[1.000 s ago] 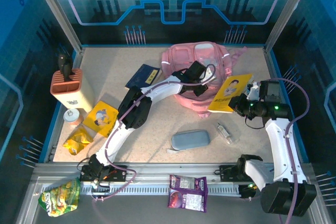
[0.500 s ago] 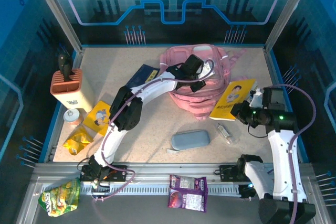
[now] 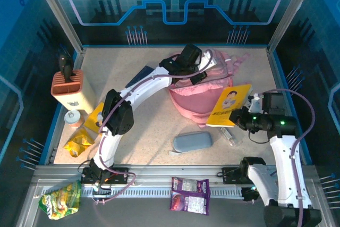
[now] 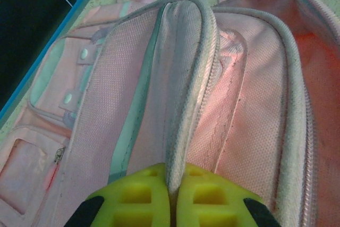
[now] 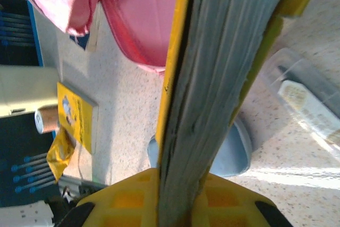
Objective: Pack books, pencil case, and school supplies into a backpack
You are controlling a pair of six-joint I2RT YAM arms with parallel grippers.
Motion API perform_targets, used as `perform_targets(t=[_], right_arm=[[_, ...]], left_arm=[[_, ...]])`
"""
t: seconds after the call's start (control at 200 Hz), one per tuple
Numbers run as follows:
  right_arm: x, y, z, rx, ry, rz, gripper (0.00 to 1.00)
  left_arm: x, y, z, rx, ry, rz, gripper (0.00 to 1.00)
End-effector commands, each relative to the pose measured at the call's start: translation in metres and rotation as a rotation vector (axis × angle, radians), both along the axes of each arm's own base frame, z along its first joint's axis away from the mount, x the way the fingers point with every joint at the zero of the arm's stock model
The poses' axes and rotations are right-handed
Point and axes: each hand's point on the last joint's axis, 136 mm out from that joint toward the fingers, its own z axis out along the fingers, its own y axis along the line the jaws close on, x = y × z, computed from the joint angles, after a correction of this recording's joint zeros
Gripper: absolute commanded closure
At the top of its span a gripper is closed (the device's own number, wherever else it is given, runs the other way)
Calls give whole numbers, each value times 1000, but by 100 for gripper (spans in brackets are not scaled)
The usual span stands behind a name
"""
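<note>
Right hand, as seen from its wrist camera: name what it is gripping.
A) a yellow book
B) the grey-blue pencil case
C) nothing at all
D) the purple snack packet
A: the right hand is clamped on the yellow book, with the page edges running up from between its yellow fingers, while the pencil case lies free on the table.
</note>
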Motion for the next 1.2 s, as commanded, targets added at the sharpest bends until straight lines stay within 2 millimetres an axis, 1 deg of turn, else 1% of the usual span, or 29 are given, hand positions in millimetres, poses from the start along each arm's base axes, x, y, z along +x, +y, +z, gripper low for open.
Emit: perform_targets(t=[0.0, 0.075, 0.12, 0.13, 0.145, 0.225, 0.24, 0.345, 0.44, 0.495, 0.565, 0.62, 0.625, 0.675, 0.715, 0.825, 0.981, 1.011, 1.036, 1.051, 1.066, 1.076, 1.126, 1.196], right_arm=[[17, 25, 1, 79, -58, 81, 100], [32, 41, 4, 136, -97, 121, 100], [44, 52, 10, 170, -160, 154, 100], [45, 53, 9, 173, -157, 155, 100], [50, 56, 9, 183, -179, 161, 100], [69, 65, 7, 231, -220, 157, 100], [75, 67, 7, 244, -235, 157, 100], [102, 70, -4, 268, -267, 137, 100], [125, 76, -4, 285, -341, 147, 100], [138, 76, -12, 266, -342, 131, 99], [153, 80, -13, 268, -372, 140, 99], [165, 80, -18, 269, -368, 120, 99], [168, 80, -15, 272, -388, 121, 98], [177, 83, -15, 278, -409, 122, 97], [182, 86, -19, 277, -400, 119, 97], [191, 105, -31, 276, -389, 164, 96], [211, 110, -54, 271, -360, 168, 93], [215, 109, -59, 257, -351, 165, 91], [217, 106, -66, 237, -332, 148, 87], [218, 103, -72, 224, -310, 133, 81], [218, 102, -74, 218, -304, 128, 79], [218, 100, -77, 214, -297, 120, 75], [219, 95, -82, 205, -295, 104, 61], [216, 87, -89, 152, -263, 81, 49]], left_arm=[[-8, -2, 91, -142, -135, -47, 100], [-7, 2, 93, -141, -138, -39, 100], [-6, 4, 96, -147, -139, -32, 100], [-6, 5, 97, -150, -139, -30, 100], [-6, 5, 98, -156, -137, -30, 100], [-8, 7, 106, -203, -127, -33, 100], [-8, 7, 107, -210, -125, -35, 100], [-7, 10, 108, -236, -101, -42, 100], [-11, 11, 110, -240, -92, -58, 100], [-11, 11, 111, -243, -96, -61, 100], [-10, 12, 109, -246, -89, -63, 100], [-10, 12, 109, -252, -81, -74, 100], [-10, 12, 108, -252, -78, -74, 100], [-9, 13, 108, -260, -73, -78, 100], [-8, 12, 108, -265, -70, -78, 100], [-9, 10, 106, -263, -57, -93, 100], [-8, 11, 102, -253, -51, -94, 100], [-8, 11, 101, -253, -48, -93, 100], [-7, 12, 100, -252, -47, -89, 100], [-7, 12, 100, -251, -47, -88, 100], [-7, 12, 100, -249, -47, -86, 100], [-6, 12, 100, -248, -48, -86, 100], [-6, 13, 98, -243, -43, -85, 100], [-5, 15, 96, -239, -43, -80, 100]])
